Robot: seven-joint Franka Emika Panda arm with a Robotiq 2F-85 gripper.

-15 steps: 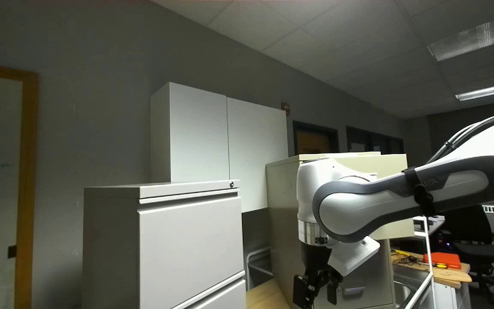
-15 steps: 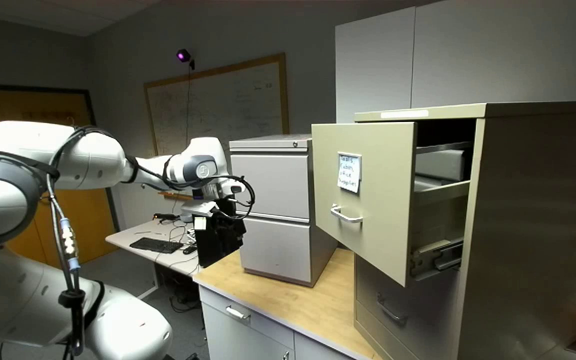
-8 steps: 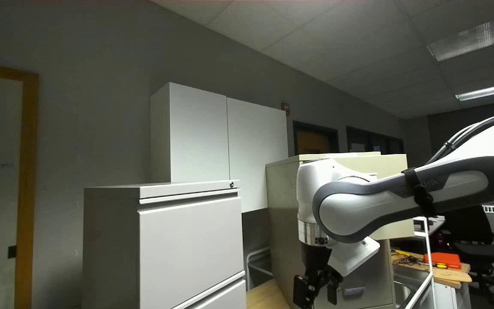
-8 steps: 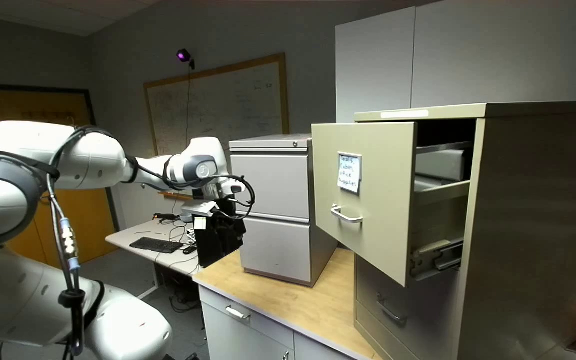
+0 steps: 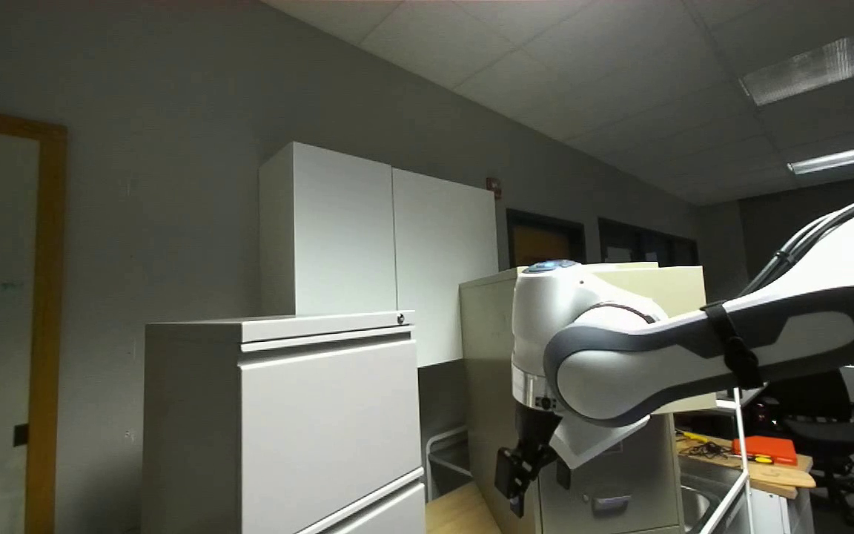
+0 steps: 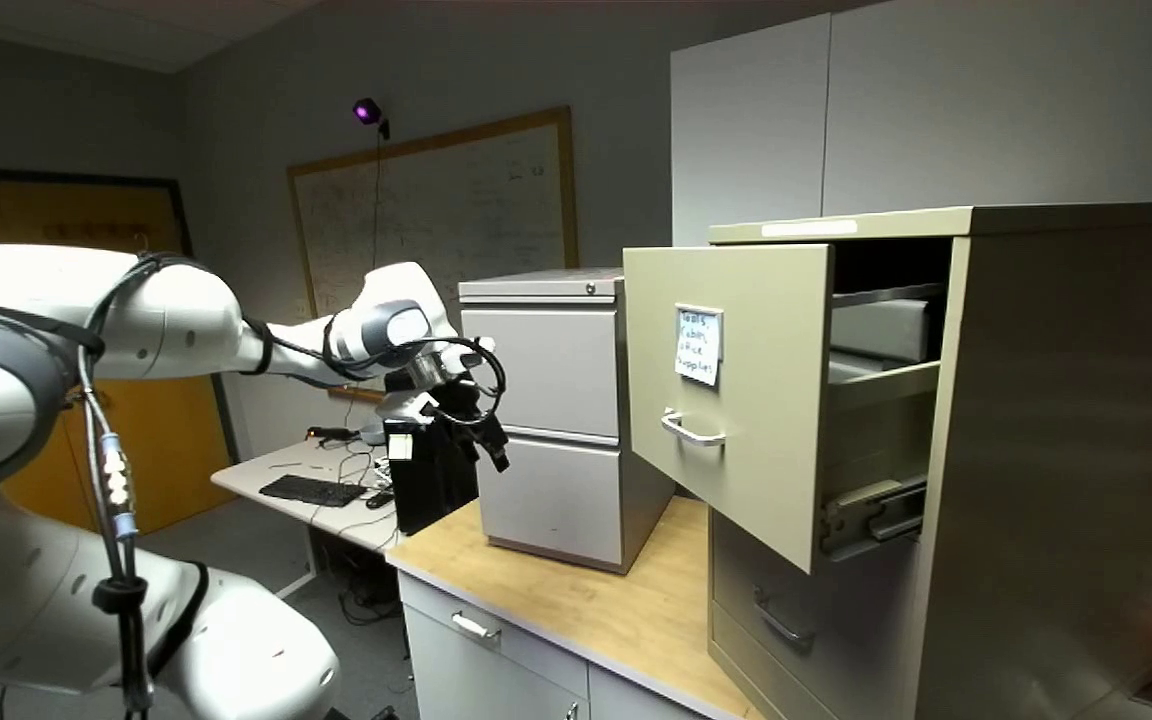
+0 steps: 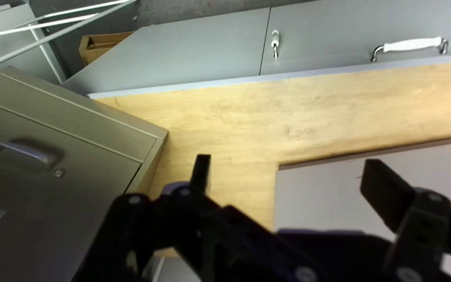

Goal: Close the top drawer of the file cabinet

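Drawer (image 6: 766, 410): uppermost in the cabinet (image 6: 1066, 450), standing open, its front well forward of the cabinet's frame. Front flat, rectangular, beige; white handwritten label (image 6: 699, 345) above a silver bar handle (image 6: 694, 435). Metal rail (image 6: 876, 519) exposed along its lower side. Grey object (image 6: 878, 330) partly visible inside, identity unclear. End effector (image 7: 288, 168): released, jaws parted; tilted downward, apart from the cabinet.

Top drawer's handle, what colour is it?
The handle is silvery, on the beige top drawer, clearest in an exterior view.
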